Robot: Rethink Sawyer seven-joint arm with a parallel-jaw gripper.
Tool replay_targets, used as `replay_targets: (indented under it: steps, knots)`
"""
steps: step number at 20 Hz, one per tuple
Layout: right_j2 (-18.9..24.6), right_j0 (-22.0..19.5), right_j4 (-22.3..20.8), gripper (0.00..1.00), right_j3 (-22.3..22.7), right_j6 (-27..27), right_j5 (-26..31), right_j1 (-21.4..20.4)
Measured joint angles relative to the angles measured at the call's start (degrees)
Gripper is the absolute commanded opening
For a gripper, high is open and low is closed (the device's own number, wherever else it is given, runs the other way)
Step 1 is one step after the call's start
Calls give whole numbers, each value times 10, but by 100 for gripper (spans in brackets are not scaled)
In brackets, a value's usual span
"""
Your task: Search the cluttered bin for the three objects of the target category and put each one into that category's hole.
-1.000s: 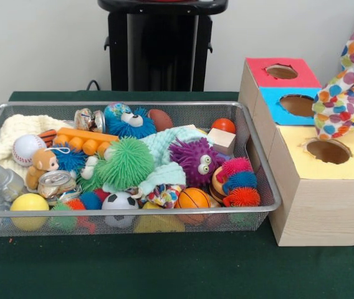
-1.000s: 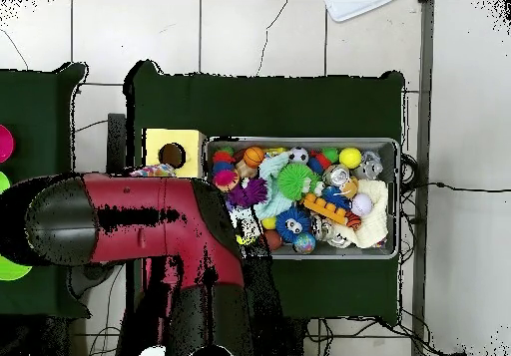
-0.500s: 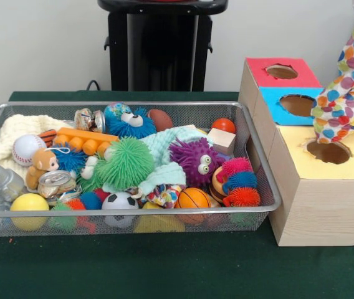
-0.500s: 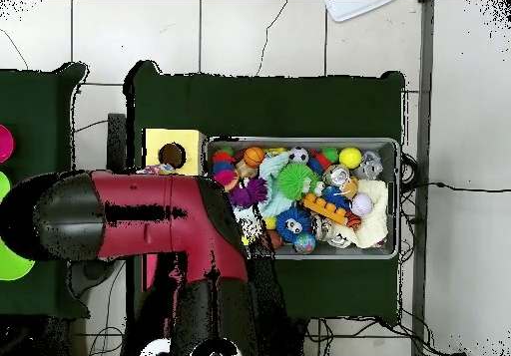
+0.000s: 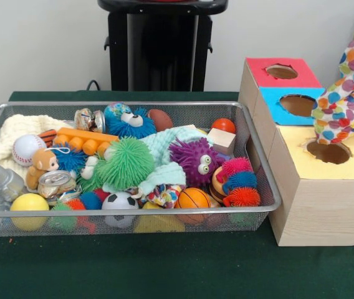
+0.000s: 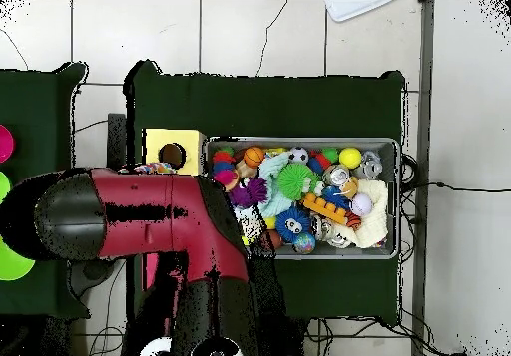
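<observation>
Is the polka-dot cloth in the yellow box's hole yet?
Not fully: the polka-dot cloth hangs above the yellow box, its lower end at the hole.

A plain white wall (image 5: 46, 43) stood behind the desk (image 5: 164, 268), which was covered in dark green cloth. From overhead, the floor (image 6: 240, 33) was of pale tiles with dark seams, and thin black cables (image 6: 454, 187) trailed across it to the right.

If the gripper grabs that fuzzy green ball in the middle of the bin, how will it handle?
The green ball looks covered in soft spikes, so it probably squashes and grips easily. It seems light. Being round, it may roll if nudged, though neighbouring toys hem it in.
</observation>
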Motion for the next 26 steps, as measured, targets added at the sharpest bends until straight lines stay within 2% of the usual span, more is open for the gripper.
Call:
replay_targets:
  steps: [17,26]
  knots:
    - [0,-1,1,0,-8,0,-5,39]
    - [0,-5,1,0,-8,0,-36,47]
